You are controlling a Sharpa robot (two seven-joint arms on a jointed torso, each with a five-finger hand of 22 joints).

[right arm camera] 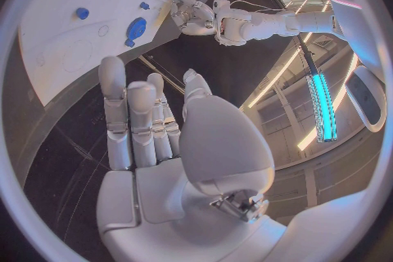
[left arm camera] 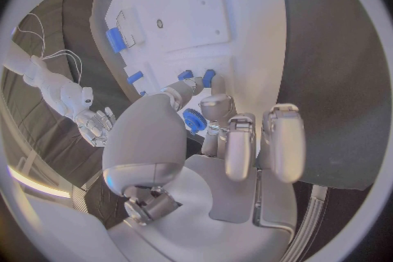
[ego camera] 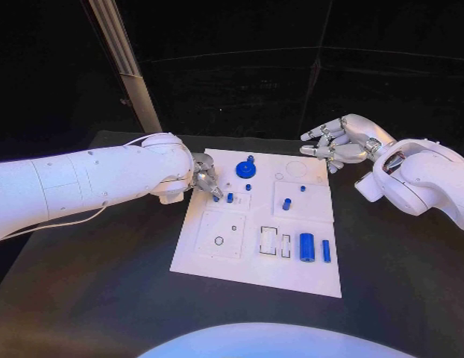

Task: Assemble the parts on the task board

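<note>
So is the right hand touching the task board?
Apart. In the head view the right hand hovers beyond the task board far corner; the right wrist view shows dark table between them.

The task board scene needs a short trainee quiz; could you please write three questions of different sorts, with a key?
1. True or false: the right hand holds a blue part.
2. Where on the board does the large blue cylinder lie? A) at the far edge B) on the near side, next to a thin blue bar C) at the left edge
3. Fill in: the ___ hand's fingers reach over the board's edge near a small blue peg.
Key: 1 false; 2 B; 3 left hand.
</note>
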